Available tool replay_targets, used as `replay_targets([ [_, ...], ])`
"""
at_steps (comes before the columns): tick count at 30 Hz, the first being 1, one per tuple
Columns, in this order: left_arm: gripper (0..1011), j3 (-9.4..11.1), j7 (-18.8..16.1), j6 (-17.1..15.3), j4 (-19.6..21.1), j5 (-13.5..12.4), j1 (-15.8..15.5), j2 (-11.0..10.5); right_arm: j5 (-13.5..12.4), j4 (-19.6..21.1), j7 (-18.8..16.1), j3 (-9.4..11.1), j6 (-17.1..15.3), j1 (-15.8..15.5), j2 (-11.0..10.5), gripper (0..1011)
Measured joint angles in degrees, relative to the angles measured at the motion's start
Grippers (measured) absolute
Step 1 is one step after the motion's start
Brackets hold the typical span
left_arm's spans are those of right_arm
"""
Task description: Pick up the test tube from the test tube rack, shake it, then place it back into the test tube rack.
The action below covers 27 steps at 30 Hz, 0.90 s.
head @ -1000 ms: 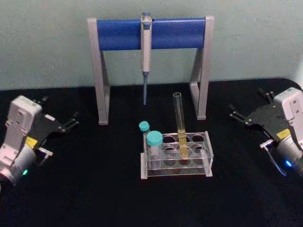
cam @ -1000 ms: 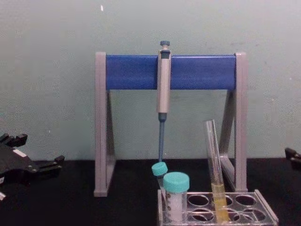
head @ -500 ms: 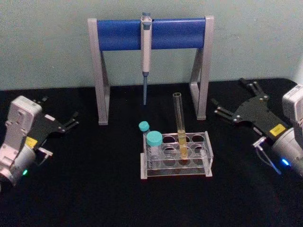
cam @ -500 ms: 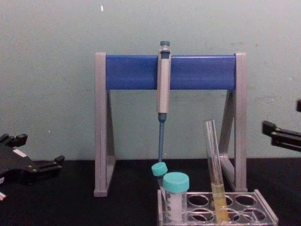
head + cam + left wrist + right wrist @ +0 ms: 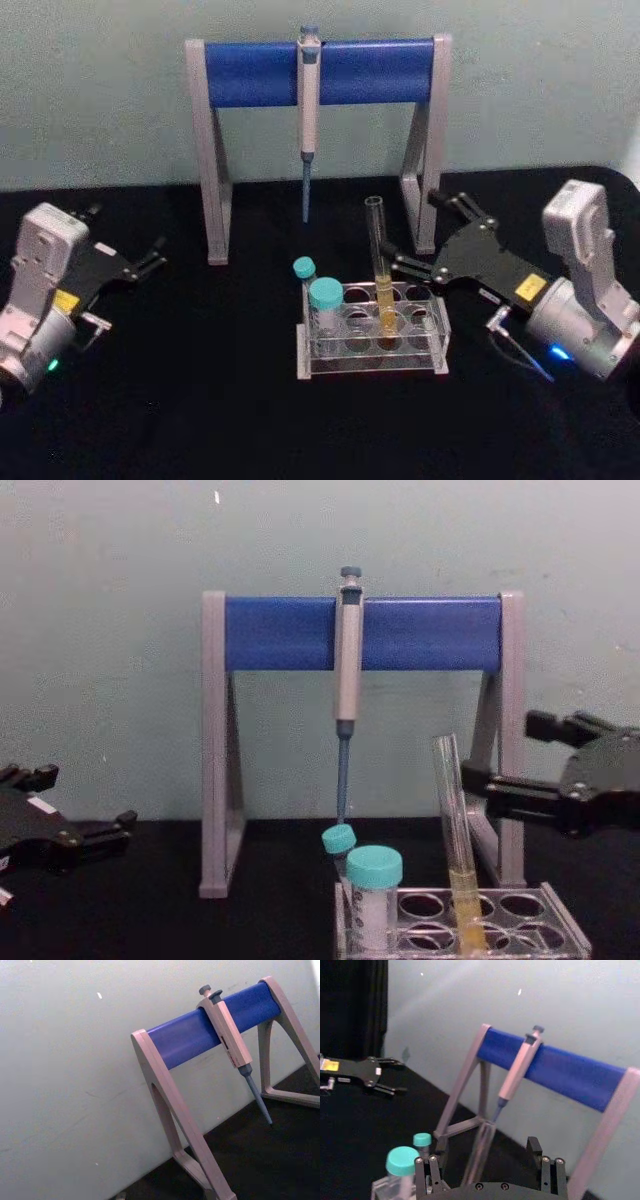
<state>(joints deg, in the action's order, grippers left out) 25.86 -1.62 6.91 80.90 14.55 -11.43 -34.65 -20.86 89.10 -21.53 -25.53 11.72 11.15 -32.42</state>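
While the right tool (image 5: pixel 413 230) hangs spread beside it, the test tube (image 5: pixel 380 262) stands in the test tube rack (image 5: pixel 370 362);
an off-centre pinch could tip the glass; left tool (image 5: pixel 128 228) idles spread, far left.

I can't read any text or number from my end. A yellow sticker (image 5: pixel 65 300) sits on the body of the left gripper (image 5: pixel 128 230), and a second yellow sticker (image 5: pixel 530 288) on the right gripper (image 5: pixel 410 230). The print on both is too small to make out.
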Motion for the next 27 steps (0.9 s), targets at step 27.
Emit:
replay_targets([
  [27,1002,0.0,0.0,0.0,0.0,0.0,0.0,0.0,-3.4,-4.6,-2.9,0.8,-16.5,4.8,7.1,1000],
])
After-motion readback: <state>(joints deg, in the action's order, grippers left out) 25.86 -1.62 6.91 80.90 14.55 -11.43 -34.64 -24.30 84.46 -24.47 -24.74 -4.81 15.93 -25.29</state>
